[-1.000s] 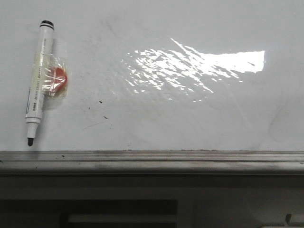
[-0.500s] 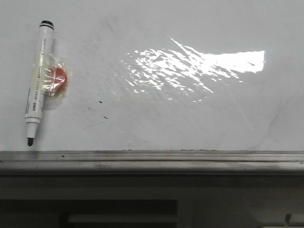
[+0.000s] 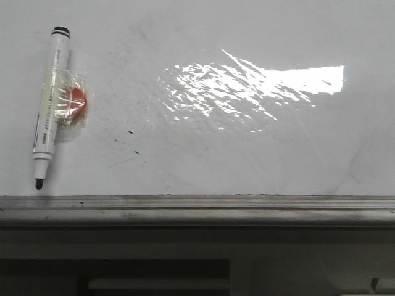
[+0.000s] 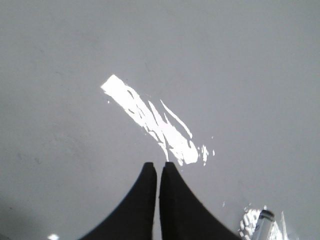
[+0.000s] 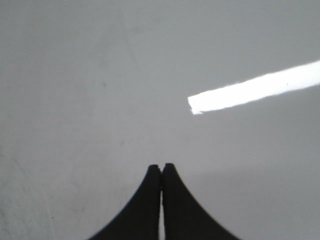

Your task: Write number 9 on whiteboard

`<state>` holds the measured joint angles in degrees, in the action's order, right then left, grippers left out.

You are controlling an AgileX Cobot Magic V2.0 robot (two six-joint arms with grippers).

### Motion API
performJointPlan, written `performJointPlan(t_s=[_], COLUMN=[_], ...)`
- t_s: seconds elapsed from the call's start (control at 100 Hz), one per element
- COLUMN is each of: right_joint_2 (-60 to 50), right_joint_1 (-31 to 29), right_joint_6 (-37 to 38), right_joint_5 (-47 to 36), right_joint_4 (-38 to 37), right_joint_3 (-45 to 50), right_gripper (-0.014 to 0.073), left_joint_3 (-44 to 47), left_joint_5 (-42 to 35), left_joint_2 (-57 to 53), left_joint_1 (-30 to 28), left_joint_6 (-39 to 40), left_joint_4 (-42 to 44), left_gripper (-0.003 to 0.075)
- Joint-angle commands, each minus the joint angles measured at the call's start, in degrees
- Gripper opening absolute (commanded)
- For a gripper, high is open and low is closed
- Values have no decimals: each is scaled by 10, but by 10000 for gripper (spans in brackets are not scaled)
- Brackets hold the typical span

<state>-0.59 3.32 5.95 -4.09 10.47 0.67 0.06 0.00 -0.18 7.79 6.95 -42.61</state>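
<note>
The whiteboard (image 3: 247, 154) fills the front view, glossy white with a bright glare patch (image 3: 259, 86). No number 9 shows on it, only small dark specks and a faint scratch. A white marker (image 3: 49, 105) with a black tip lies at the board's left, held under clear tape by a red round magnet (image 3: 77, 102). Neither gripper shows in the front view. My left gripper (image 4: 159, 166) is shut and empty above the board; the marker's end (image 4: 265, 217) shows at that view's corner. My right gripper (image 5: 161, 166) is shut and empty over bare board.
A grey metal ledge (image 3: 197, 206) runs along the board's near edge, with dark structure below it. Glare streaks show in the left wrist view (image 4: 150, 120) and the right wrist view (image 5: 255, 92).
</note>
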Motion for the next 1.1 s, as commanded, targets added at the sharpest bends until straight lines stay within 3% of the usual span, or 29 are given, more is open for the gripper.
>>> performJointPlan(t_s=[0.0, 0.08, 0.21, 0.32, 0.4, 0.46, 0.56, 0.67, 0.74, 0.85, 1.09], right_joint_2=[-10, -8, 22, 87, 136, 173, 219, 229, 229, 229, 247], right_joint_1=[-5, -5, -5, -5, -5, -5, -3, 1, 3, 24, 41], right_joint_6=[1, 1, -8, -37, -68, -84, -85, -85, -85, -85, -85], right_joint_5=[-41, -14, 165, 311, 365, 390, 405, 402, 406, 397, 384], right_joint_4=[48, 71, 22, -39, -53, -55, -55, -51, -51, -51, -56], right_joint_3=[7, -25, -140, -238, -305, -340, -380, -387, -387, -387, -387], right_gripper=[-61, -61, -61, -60, -27, 66, 302, 456, 459, 459, 459], left_joint_3=[4, -21, -115, -197, -247, -275, -315, -332, -332, -332, -332], left_joint_5=[-41, 10, 165, 219, 237, 261, 311, 361, 376, 362, 286], left_joint_2=[-16, -13, 43, 118, 183, 226, 300, 358, 384, 413, 475], left_joint_1=[0, 4, 9, 9, 9, 9, 9, 11, 21, 62, 150], left_joint_6=[2, -9, -36, -90, -152, -179, -192, -278, -340, -376, -379], left_joint_4=[-45, -8, 144, 213, 215, 214, 180, 85, 12, -65, -73], left_gripper=[-20, -20, -20, -6, 95, 208, 403, 420, 388, 375, 375])
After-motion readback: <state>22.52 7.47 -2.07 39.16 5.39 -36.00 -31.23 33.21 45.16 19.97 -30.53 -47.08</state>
